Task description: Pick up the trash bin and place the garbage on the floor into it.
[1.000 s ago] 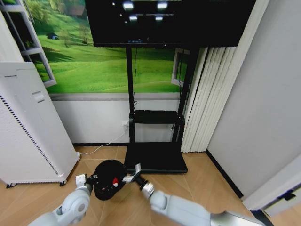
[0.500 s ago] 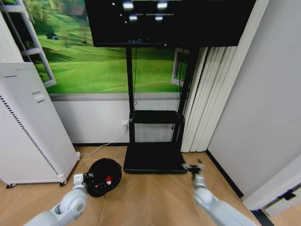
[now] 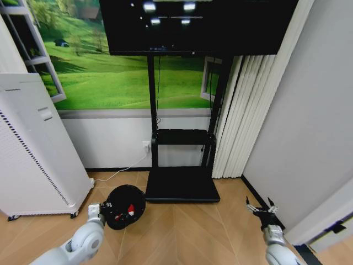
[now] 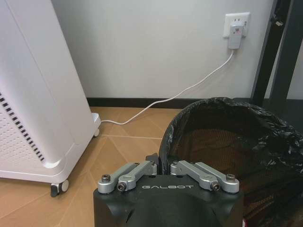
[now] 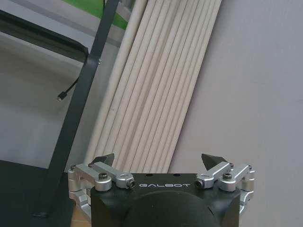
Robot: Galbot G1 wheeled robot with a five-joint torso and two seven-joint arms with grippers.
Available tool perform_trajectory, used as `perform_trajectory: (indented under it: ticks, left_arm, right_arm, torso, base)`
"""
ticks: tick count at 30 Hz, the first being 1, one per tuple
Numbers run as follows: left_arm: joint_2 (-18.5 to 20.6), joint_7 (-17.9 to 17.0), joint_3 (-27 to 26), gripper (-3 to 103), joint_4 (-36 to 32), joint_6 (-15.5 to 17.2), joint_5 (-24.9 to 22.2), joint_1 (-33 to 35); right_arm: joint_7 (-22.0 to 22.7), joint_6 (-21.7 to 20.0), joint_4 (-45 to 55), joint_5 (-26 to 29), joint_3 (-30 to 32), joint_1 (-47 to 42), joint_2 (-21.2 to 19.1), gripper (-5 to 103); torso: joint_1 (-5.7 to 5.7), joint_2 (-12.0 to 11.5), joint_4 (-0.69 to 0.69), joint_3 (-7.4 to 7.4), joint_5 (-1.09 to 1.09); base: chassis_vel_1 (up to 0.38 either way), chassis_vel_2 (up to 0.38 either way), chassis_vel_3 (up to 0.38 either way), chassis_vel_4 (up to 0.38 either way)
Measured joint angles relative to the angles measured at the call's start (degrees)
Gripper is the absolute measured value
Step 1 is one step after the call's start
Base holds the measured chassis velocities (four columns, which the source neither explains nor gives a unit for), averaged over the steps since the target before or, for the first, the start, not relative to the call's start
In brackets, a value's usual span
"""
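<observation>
1. We were facing a wall with a green meadow mural, a black TV stand (image 3: 182, 165) against it and a white appliance (image 3: 33, 154) on wheels to our left, all on the floor (image 3: 187, 232) of tan herringbone parquet.
2. Our left gripper (image 4: 163, 165) was clenched on the near rim of the trash bin (image 3: 124, 207), its fingers pinched over the black liner bag.
3. The trash bin sat low on our left, between the white appliance and the base of the TV stand, its round mouth open towards us.
4. Inside it we could see a red-and-white bit (image 3: 131, 210) against the dark liner; we could make out no loose garbage on the parquet in front of us.
5. Our right gripper (image 3: 261, 210) hung well apart on the far right by the grey wall, its jaws spread and empty.
6. We judged the left arm much the nearer, so any shifting of the bin would fall to it.
</observation>
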Motion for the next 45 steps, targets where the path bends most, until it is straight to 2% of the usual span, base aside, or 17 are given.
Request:
perform_trajectory:
  ticks: [6,13,14,27,31,32,34,35,38,41,45]
  left_arm:
    - [-0.5,0.1,0.1,7,-0.2,-0.1,0.6,0.3]
    - [-0.8,0.3,0.2,7,-0.6,-0.2,1.2,0.7]
    - [-0.9,0.3,0.3,7,-0.6,-0.2,1.2,0.7]
    - [-1.8,0.7,0.5,7,-0.5,-0.2,2.1,1.2]
    - [-2.3,1.0,0.2,7,0.0,-0.4,2.9,1.4]
    - [-2.4,1.1,0.2,7,0.1,-0.6,3.3,1.4]
    - [-2.6,1.2,0.2,7,0.3,-0.8,3.7,1.4]
    - [-3.0,1.2,0.2,7,0.4,-1.0,4.0,1.6]
    - [-3.2,1.3,0.2,7,0.4,-1.1,4.1,2.0]
    - [-3.2,1.5,0.2,7,0.3,-1.2,4.1,2.1]
    - [-3.1,1.6,0.2,7,0.2,-1.3,4.1,2.2]
  right_arm:
    - [-0.5,1.3,0.4,-1.7,2.0,-2.5,1.4,100]
    - [-2.6,5.0,-0.4,-1.9,4.4,-4.8,2.4,100]
    - [-2.9,5.1,-0.4,-2.2,4.8,-5.2,2.6,100]
    - [-3.7,7.6,-0.4,-5.4,5.2,-7.2,5.1,100]
    - [-4.5,8.8,-0.4,-6.1,5.5,-7.9,5.9,100]
    - [-4.6,8.9,-0.4,-6.5,5.6,-8.0,6.1,100]
    - [-4.6,9.1,-0.6,-7.0,5.6,-8.1,6.3,100]
    - [-4.9,9.6,-0.9,-8.1,5.7,-8.2,6.7,100]
    - [-5.5,10.1,-0.9,-8.6,6.0,-8.9,7.3,100]
    - [-6.1,10.6,-0.8,-10.0,6.6,-9.5,8.2,100]
    - [-7.0,11.3,-0.8,-10.7,6.9,-9.9,8.7,100]
  torso:
    - [0.00,0.0,-0.01,0.01,0.00]
    - [0.01,0.0,-0.02,0.01,0.00]
    - [0.01,0.0,0.02,0.02,-0.02]
    - [0.00,0.0,-0.02,0.00,0.03]
    - [-0.01,0.0,0.00,-0.01,-0.05]
    - [-0.01,0.0,0.00,0.00,0.02]
    - [-0.01,0.0,0.02,0.00,0.02]
    - [0.00,0.0,0.01,0.01,-0.05]
    - [0.01,0.0,0.00,0.02,0.04]
    - [0.02,0.0,-0.04,0.02,-0.02]
    - [0.02,0.0,-0.04,0.02,0.01]
  base:
    - [0.226,0.131,-0.233,-0.118]
    - [0.302,0.153,-0.297,-0.151]
    - [0.343,0.106,-0.333,-0.104]
    - [0.393,0.036,-0.389,-0.034]
    - [0.292,0.122,-0.282,-0.118]
    - [0.142,0.130,-0.078,-0.098]
    - [0.049,0.106,-0.078,-0.098]
    - [0.049,0.050,-0.005,-0.096]
    - [-0.052,0.038,0.065,-0.009]
    - [-0.099,-0.035,0.081,0.013]
    - [-0.047,-0.056,0.045,0.035]
